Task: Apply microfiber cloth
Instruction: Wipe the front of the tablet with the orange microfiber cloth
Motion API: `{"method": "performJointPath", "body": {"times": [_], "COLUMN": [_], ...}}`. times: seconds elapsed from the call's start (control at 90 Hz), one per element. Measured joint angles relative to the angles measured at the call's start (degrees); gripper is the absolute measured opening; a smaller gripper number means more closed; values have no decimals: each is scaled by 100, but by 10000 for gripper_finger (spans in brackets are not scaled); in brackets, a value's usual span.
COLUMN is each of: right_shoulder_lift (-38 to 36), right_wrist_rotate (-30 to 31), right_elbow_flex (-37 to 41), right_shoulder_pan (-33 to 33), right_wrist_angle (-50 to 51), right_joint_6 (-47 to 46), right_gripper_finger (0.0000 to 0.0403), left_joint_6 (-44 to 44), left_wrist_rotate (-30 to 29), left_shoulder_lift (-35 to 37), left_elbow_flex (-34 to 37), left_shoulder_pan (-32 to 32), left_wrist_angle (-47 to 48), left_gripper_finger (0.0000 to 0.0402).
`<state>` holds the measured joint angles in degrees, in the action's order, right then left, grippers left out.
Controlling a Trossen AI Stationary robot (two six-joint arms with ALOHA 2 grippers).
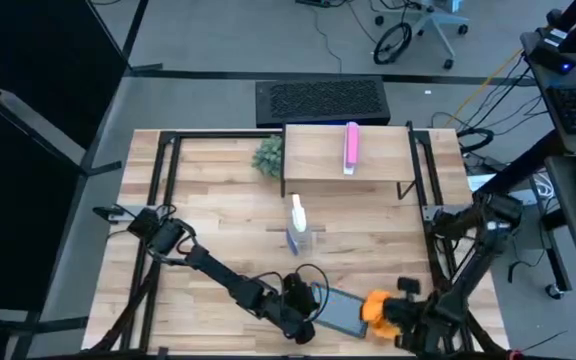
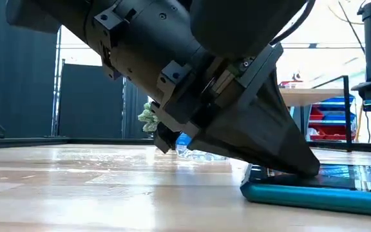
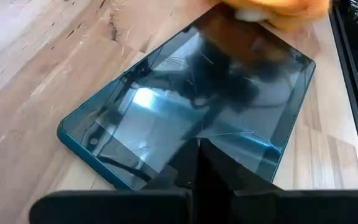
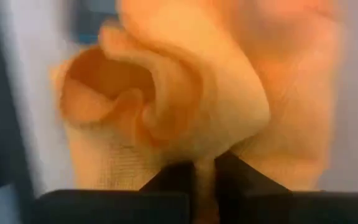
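1. The left gripper (image 3: pixel 199 163) is pressing down on the near end of the dark tablet (image 3: pixel 185 106), its fingers squeezed together.
2. The right gripper (image 4: pixel 205 169) is pinching the microfiber cloth (image 4: pixel 179 93), which is bunching on the tablet's far end at the table's (image 1: pixel 218 200) front edge.

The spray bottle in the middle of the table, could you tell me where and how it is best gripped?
Probably by the clear body of the spray bottle, fingers closing across its narrow width from the side, hedged: in the high view it appears to stand upright on the table, white nozzle toward the shelf, with open wood on both sides.
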<state>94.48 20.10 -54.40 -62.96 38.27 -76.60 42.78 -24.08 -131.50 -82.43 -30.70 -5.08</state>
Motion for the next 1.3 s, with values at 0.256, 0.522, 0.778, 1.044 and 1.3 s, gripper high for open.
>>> {"method": "performJointPath", "body": {"times": [0.256,0.522,0.778,1.044,1.3], "right_shoulder_lift": [-72,1024,1165,857,407], "right_wrist_rotate": [1888,1212,535,374,-538], "right_elbow_flex": [-36,-49,-93,-56,-33], "right_shoulder_pan": [1045,2156,1626,477,-492], "right_wrist_angle": [-966,-3119,-2000,-1062,12], "right_joint_6": [1220,2942,2272,1017,-132], "right_gripper_finger": [9,9,9,9,9], "left_joint_6": [-72,-31,119,186,190], "left_wrist_rotate": [-20,-35,-14,-63,-60], "left_shoulder_lift": [-4,-4,-4,-4,50], "left_elbow_flex": [7,4,-9,-7,1], "left_shoulder_pan": [-2,-2,28,42,38], "left_wrist_angle": [-63,-66,-18,17,34], "left_gripper_finger": [0,0,0,0,0]}}
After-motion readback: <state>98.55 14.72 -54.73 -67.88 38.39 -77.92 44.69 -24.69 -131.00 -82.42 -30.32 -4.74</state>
